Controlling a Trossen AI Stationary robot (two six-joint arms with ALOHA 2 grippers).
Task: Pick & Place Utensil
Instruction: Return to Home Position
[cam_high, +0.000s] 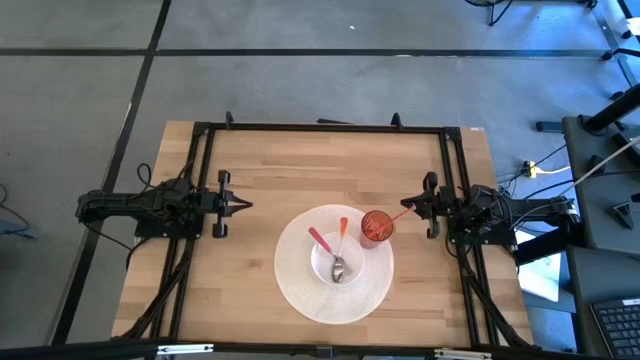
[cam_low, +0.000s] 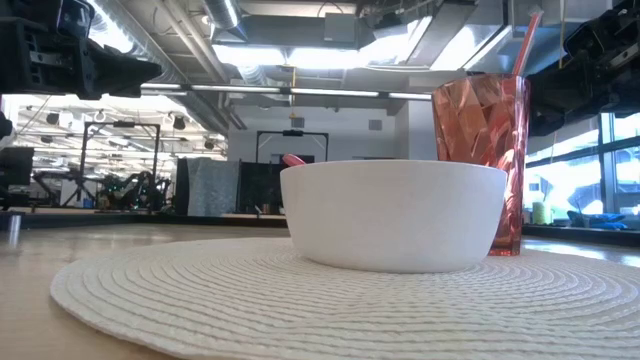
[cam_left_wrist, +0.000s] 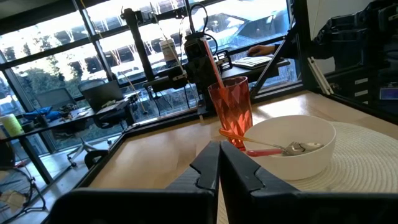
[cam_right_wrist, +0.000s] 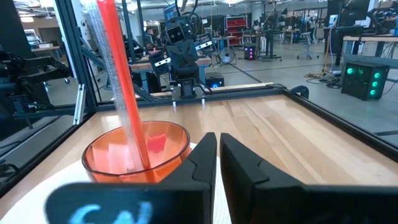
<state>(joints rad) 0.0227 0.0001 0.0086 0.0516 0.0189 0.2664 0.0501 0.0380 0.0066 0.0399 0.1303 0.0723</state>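
A white bowl (cam_high: 316, 262) sits on a round white woven placemat (cam_high: 298, 292) at the table's near middle. Inside it lie a pink-handled spoon (cam_high: 320, 240) and an orange-handled utensil (cam_high: 343, 231), their handles leaning on the rim. In the left wrist view the spoon's metal head (cam_left_wrist: 300, 148) rests on the bowl's floor. A red faceted cup (cam_high: 377, 227) with a red straw (cam_high: 397, 215) stands on the mat's far right edge. My left gripper (cam_high: 248, 204) hovers shut left of the mat. My right gripper (cam_high: 407, 207) hovers shut just right of the cup, beside the straw's upper end.
A black frame rail (cam_high: 320, 127) runs around the wooden table top. Bare wood (cam_high: 300, 170) lies between the arms and toward the far edge. Cables and a desk with a keyboard (cam_high: 615, 325) stand off the table's right side.
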